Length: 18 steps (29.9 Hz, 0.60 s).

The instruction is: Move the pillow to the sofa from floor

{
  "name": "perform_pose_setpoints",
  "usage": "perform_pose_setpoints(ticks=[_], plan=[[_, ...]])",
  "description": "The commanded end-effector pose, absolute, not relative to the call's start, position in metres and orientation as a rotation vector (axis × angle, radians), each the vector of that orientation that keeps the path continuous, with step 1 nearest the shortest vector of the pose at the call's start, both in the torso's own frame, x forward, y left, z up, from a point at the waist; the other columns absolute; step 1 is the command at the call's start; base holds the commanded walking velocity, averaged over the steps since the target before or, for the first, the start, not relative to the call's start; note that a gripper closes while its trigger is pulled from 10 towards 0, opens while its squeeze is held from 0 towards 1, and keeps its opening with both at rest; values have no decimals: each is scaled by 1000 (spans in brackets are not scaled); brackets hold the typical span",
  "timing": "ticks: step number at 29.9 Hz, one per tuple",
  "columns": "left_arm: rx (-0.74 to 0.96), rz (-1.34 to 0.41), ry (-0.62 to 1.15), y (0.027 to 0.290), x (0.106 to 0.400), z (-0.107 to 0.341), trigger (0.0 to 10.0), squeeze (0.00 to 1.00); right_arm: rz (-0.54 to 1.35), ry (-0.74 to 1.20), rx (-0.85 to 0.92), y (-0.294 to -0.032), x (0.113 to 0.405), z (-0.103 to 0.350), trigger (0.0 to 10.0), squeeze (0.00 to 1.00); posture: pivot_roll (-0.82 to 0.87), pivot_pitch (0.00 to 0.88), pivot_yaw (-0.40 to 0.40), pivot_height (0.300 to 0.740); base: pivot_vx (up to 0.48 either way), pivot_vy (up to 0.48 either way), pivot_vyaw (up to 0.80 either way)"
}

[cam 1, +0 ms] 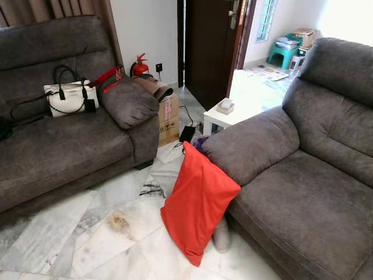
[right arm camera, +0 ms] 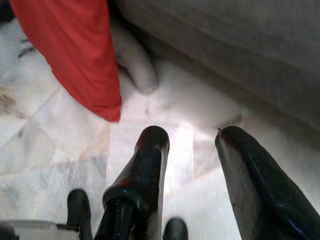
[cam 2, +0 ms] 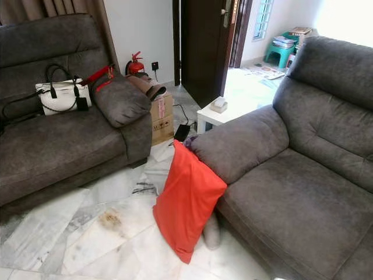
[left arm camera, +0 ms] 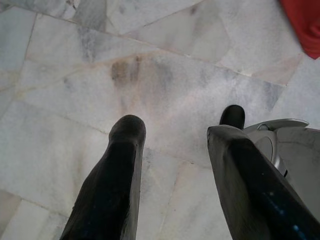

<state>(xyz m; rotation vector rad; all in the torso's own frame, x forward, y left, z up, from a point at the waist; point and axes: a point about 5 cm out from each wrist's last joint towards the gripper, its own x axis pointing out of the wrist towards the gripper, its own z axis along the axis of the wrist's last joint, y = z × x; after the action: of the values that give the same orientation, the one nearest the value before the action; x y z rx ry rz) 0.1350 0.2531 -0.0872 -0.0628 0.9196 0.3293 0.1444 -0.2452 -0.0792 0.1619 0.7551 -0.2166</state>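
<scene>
A red pillow stands on its lower corner on the marble floor, leaning against the front of the grey sofa on the right, just under its armrest. In the right wrist view the pillow lies ahead of my right gripper, which hangs open above the floor with nothing between its fingers. My left gripper is open too, over bare marble, with a corner of the pillow at the frame's edge.
A second grey sofa stands on the left with a white handbag on it. A cardboard box, a fire extinguisher and a small white table sit at the back. A stain marks the floor.
</scene>
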Motion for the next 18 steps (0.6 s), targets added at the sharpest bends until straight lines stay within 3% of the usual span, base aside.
perform_pose_setpoints(ticks=[1, 6, 11, 18], plan=[[-75, 340, 932, 253, 132, -89, 10000, 0, -238, 768, 207, -239, 145, -82, 10000, 0, 194, 0, 25, 740, 0, 0, 0], [-80, 336, 926, 251, 134, -89, 10000, 0, -256, 768, 202, -241, 145, -81, 10000, 0, 199, 1, 10, 740, 0, 0, 0], [-90, 327, 935, 246, 134, -90, 10000, 0, -362, 778, 184, -259, 135, -80, 10000, 0, 129, 0, 21, 740, 0, 0, 0], [-86, 327, 935, 246, 134, -90, 10000, 0, -311, 767, 195, -241, 153, -80, 10000, 0, 138, 0, 27, 740, 0, 0, 0]])
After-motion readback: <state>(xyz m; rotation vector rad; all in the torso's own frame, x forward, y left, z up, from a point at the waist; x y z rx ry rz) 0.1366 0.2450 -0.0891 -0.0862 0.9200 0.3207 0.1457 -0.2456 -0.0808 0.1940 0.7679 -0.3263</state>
